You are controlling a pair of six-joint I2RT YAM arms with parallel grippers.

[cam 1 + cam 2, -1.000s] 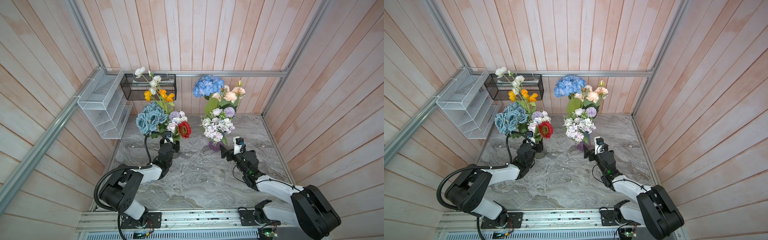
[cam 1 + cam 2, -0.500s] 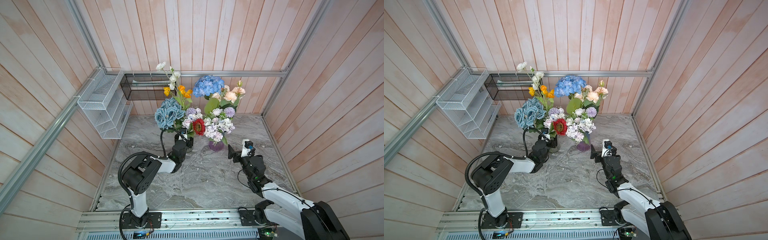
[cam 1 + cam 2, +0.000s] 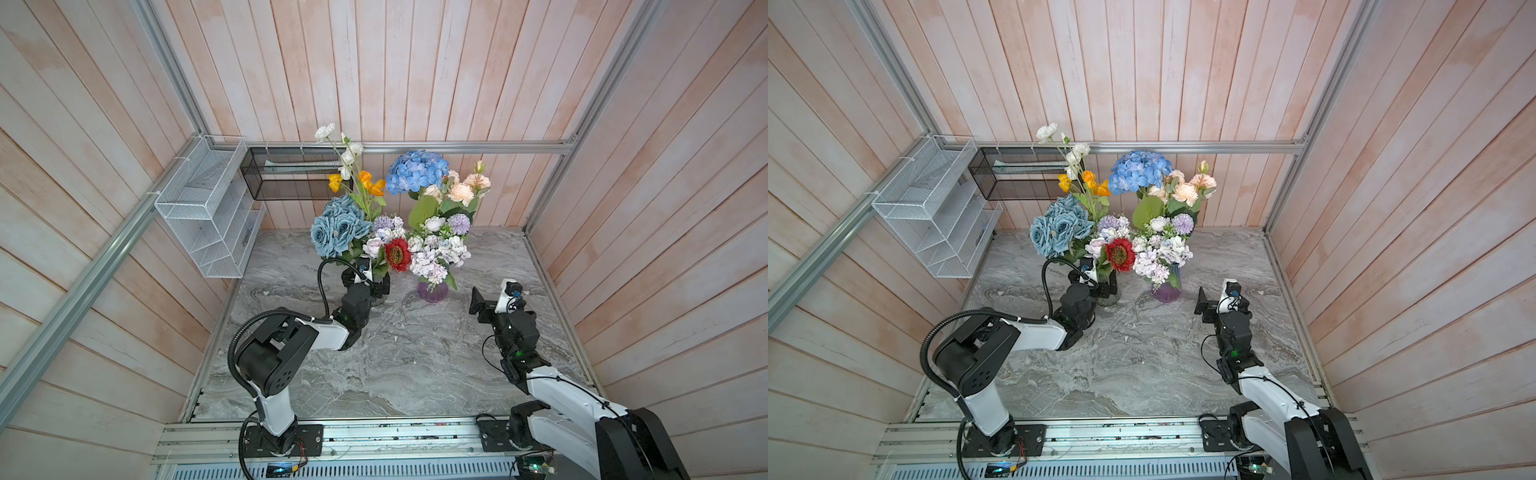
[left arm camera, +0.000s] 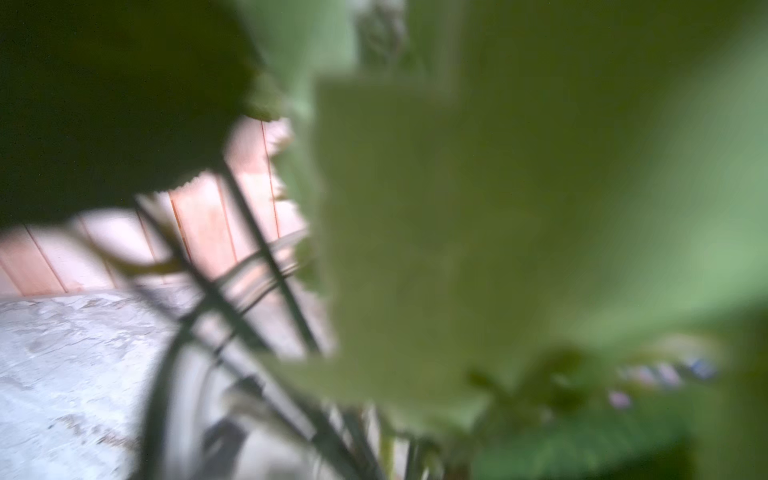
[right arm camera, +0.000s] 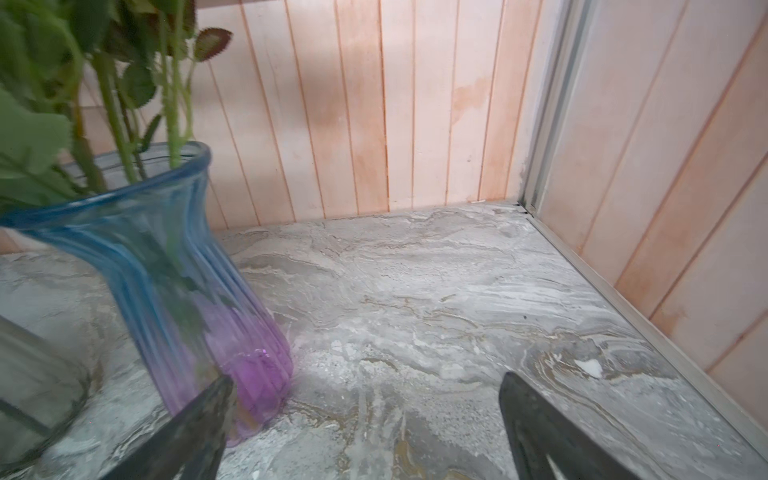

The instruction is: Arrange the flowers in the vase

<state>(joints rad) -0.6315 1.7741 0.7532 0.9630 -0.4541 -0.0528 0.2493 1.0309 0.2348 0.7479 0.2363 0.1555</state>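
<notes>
Over the last second the clear vase (image 3: 379, 296), holding the dusty-blue roses (image 3: 336, 228) and red sunflower (image 3: 397, 254), has been carried rightwards across the table (image 3: 415, 357) and set just beside the blue-purple vase (image 3: 433, 291), the two bouquets touching. The left gripper (image 3: 366, 283) is seen with fingers either side of the clear vase; whether it is gripped cannot be told. The right gripper (image 5: 365, 380) has been drawn back near right, fingers spread and empty. Every flower appears housed; only withdrawal is judged left.

The white-and-black left arm stretches low and forward, its black left claw (image 3: 365, 283) far out; its jaws stand wide open. The right arm's elbow is raised; the black right claw (image 5: 365, 384) gapes wide, empty.
</notes>
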